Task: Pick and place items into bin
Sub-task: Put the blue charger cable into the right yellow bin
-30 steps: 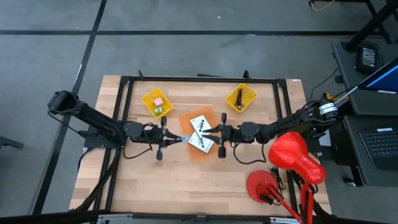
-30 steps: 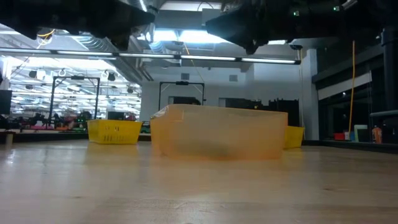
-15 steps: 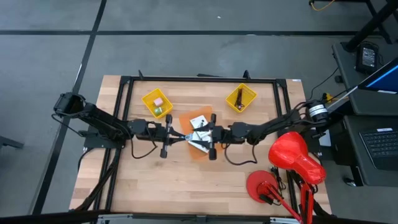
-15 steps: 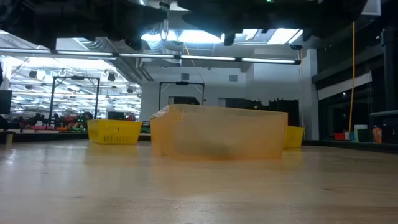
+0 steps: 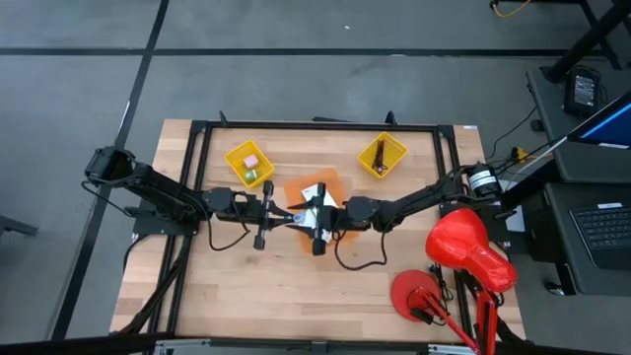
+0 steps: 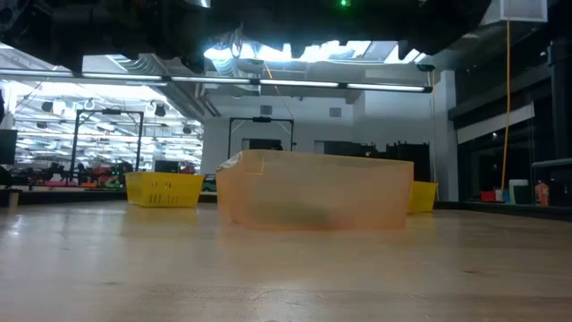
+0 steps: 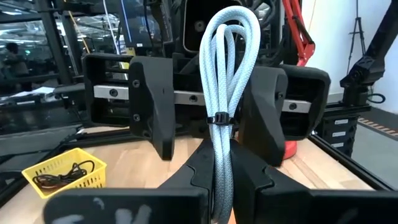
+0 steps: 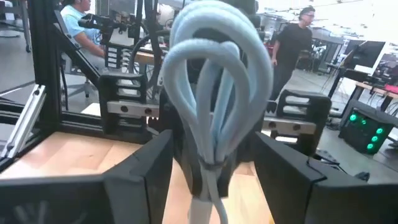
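Above the wooden surface (image 5: 237, 286), seen from the high camera, both arms meet over the orange bin (image 5: 325, 183), whose white cards (image 5: 312, 192) show partly; two yellow baskets (image 5: 246, 163) sit behind, one with a pink block and green cube, the other with dark cords.

Low view: the translucent orange bin (image 6: 315, 190) stands mid-surface, with the yellow baskets behind it.

Left wrist view: the left claw (image 7: 222, 177) pinches a coiled pale-blue cord (image 7: 225, 93) upright, facing the right claw (image 7: 211, 115), spread around it.

Right wrist view: the cord's loops (image 8: 214, 74) stand between the right claw's (image 8: 211, 180) parted fingers (image 8: 140, 171).
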